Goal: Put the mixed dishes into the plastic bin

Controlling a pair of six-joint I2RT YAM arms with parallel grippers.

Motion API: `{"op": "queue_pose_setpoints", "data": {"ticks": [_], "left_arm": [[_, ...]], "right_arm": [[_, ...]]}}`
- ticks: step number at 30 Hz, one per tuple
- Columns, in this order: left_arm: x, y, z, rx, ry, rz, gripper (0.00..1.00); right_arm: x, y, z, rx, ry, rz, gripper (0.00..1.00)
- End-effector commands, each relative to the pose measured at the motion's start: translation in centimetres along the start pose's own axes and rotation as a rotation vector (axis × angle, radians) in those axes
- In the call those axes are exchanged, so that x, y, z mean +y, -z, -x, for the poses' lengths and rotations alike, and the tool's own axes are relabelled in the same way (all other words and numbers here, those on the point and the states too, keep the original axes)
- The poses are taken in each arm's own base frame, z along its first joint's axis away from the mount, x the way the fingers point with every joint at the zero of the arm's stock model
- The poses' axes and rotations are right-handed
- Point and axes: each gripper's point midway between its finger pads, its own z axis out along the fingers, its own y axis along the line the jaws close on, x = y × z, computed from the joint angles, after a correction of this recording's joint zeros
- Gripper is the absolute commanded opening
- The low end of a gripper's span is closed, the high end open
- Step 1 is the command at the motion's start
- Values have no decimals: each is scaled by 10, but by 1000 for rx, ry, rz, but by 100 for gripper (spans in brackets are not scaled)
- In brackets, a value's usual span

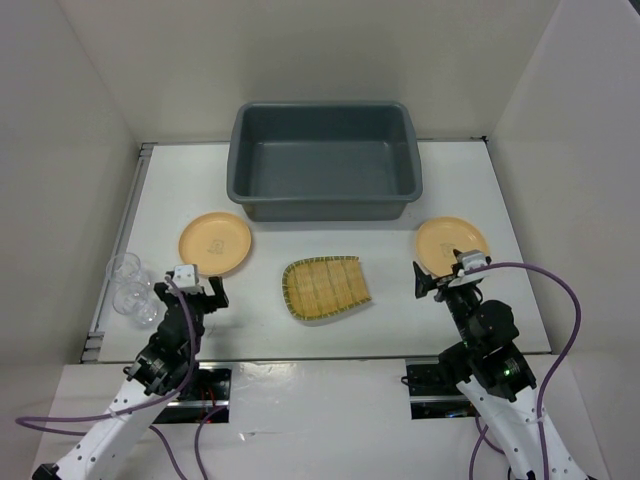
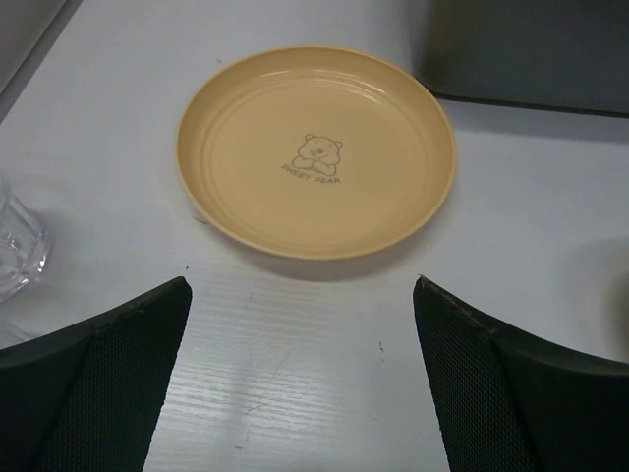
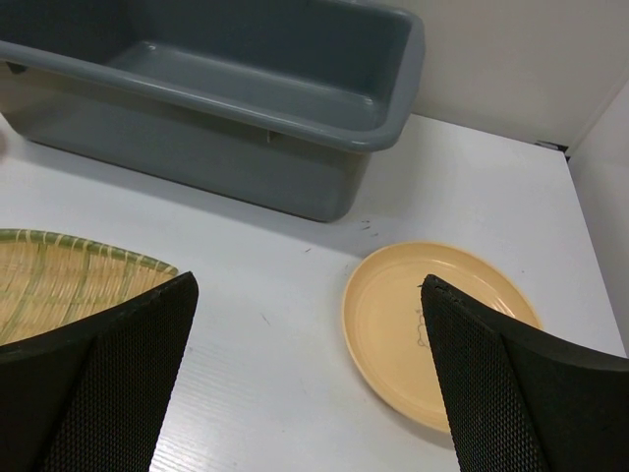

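Top view overhead, wide; wrist views low, close, forward; bin shared.

The left hand is hovering above the surface at the near left, its two fingers standing wide apart and gripping nothing. The right hand is hovering at the near right, its fingers likewise spread wide and empty. Both arms are reaching forward from their bases, wrists roughly level
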Motion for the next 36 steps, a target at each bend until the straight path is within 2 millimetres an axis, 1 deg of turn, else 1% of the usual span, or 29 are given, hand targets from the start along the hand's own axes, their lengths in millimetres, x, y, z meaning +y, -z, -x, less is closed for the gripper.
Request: {"op": "queue_pose_setpoints", "data": {"ticks": [1, 4, 5, 7, 8, 11, 14, 18, 20, 21, 23, 24, 25, 26, 27, 28, 29, 31, 34, 36], "left_arm": [[-5, 6, 51, -186, 66, -45, 100], [8, 5, 47, -184, 47, 25, 100], [12, 4, 43, -177, -18, 41, 100], [6, 1, 35, -165, -53, 9, 100], [-3, 1, 36, -170, -93, -46, 100], [-11, 1, 35, -170, -134, -95, 100], [-9, 1, 36, -171, -134, -85, 100], [5, 1, 37, -172, -127, -8, 100], [6, 1, 39, -179, -121, 0, 100], [4, 1, 39, -179, -159, -14, 100], [-5, 1, 38, -182, -223, -76, 100], [-23, 2, 37, -188, -258, -181, 100], [-32, 4, 33, -187, -342, -252, 100], [-44, 7, 24, -173, -403, -335, 100], [-59, 12, 22, -184, -421, -431, 100], [-65, 14, 15, -168, -399, -465, 100], [-67, 15, 15, -164, -381, -476, 100], [-65, 13, 15, -160, -367, -456, 100], [-53, 9, 19, -152, -300, -369, 100], [-37, 4, 22, -147, -221, -265, 100]], "right_arm": [[-1, 4, 14, -77, 12, 6, 98], [-1, 4, 14, -77, 12, 6, 98], [1, 4, 14, -78, 13, 15, 98], [1, 4, 14, -78, 13, 15, 98], [1, 4, 14, -78, 13, 15, 98], [2, 4, 15, -79, 13, 24, 98], [2, 4, 15, -79, 13, 24, 98], [4, 4, 15, -81, 13, 35, 98], [4, 4, 15, -81, 13, 35, 98], [4, 4, 15, -81, 13, 35, 98], [4, 4, 15, -81, 13, 35, 98], [4, 4, 13, -72, 15, 36, 98], [6, 4, 13, -73, 15, 45, 98], [6, 4, 13, -73, 15, 45, 98], [6, 4, 13, -74, 24, 45, 98], [7, 4, 13, -75, 25, 55, 98], [7, 4, 13, -75, 25, 56, 98], [7, 4, 13, -75, 25, 56, 98], [7, 4, 13, -75, 25, 56, 98], [7, 4, 13, -75, 34, 55, 98]]}}
